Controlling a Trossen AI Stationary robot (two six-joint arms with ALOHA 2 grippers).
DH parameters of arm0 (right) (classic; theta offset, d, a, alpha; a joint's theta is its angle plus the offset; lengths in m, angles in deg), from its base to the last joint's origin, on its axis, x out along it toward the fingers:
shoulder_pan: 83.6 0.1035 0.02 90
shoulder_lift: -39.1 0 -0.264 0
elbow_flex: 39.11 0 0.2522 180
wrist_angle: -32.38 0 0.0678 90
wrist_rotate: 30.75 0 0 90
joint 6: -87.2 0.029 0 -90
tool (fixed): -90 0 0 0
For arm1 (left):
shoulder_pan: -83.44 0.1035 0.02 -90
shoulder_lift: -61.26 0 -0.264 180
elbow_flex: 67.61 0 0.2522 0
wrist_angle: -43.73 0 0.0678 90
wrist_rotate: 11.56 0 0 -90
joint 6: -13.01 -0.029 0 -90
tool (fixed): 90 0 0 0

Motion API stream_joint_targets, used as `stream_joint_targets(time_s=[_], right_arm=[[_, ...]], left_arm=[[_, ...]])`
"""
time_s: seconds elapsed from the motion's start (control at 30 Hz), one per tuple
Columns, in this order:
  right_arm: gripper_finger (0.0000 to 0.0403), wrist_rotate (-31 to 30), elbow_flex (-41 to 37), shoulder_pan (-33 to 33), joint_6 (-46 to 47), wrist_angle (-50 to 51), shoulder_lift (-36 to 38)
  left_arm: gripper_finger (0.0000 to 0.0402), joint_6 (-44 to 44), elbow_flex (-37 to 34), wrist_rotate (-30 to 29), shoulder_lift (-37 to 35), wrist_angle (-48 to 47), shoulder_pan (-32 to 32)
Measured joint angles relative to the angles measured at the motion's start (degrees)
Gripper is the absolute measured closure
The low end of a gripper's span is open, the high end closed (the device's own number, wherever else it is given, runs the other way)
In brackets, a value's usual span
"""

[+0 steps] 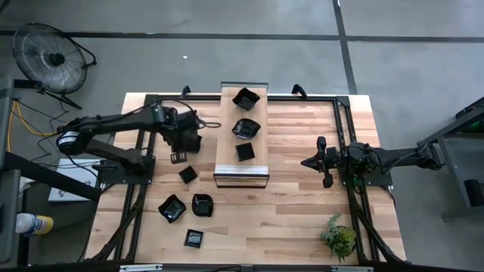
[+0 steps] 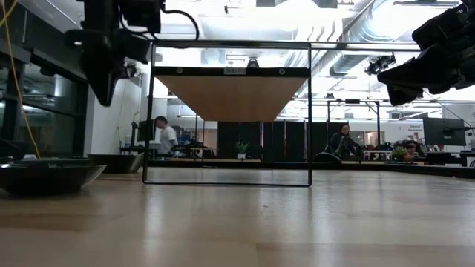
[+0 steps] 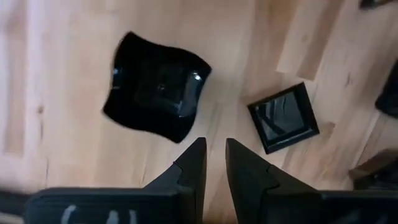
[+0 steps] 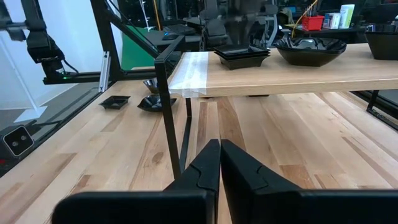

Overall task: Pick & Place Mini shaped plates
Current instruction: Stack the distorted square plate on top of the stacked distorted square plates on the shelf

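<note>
**Left arm between picks, five plates still on the table**

I have the left gripper hovering empty left of centre in the high view, its fingers nearly together. Three glossy black mini shaped plates sit on the raised wooden shelf at top centre. Five wait on the left; nearest is the wavy black plate under the gripper. I judge I must open, descend and grip its rim. The right gripper waits mid-right, fingers closed.
</note>
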Motion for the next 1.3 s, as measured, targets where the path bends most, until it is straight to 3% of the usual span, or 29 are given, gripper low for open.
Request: stream_joint_targets(time_s=[0.17, 0.37, 0.77, 1.13, 1.3], right_arm=[[0.0398, 0.0, 0.0, -0.01, 0.0, -0.01, 0.0], [0.0395, -0.02, 0.0, -0.01, 0.0, -0.01, 0.0], [0.0395, -0.01, 0.0, -0.01, -0.01, -0.01, 0.0], [0.0395, -0.02, 0.0, -0.02, -0.02, -0.02, 0.0], [0.0394, -0.02, 0.0, -0.02, 0.0, -0.02, 0.0]], left_arm=[[0.0346, -6.78, -3.4, -0.39, -0.14, 5.73, -1.51], [0.0347, -12.87, -5.18, -5.07, -2.89, 9.87, -4.12], [0.0347, -12.76, -5.76, -18.1, -6.09, 10.57, -10.95], [0.0347, -12.47, -10.74, -14.4, -6.49, 18.52, -11.89], [0.0347, -15.69, -10.76, -19.26, -6.49, 17.1, -11.85]])
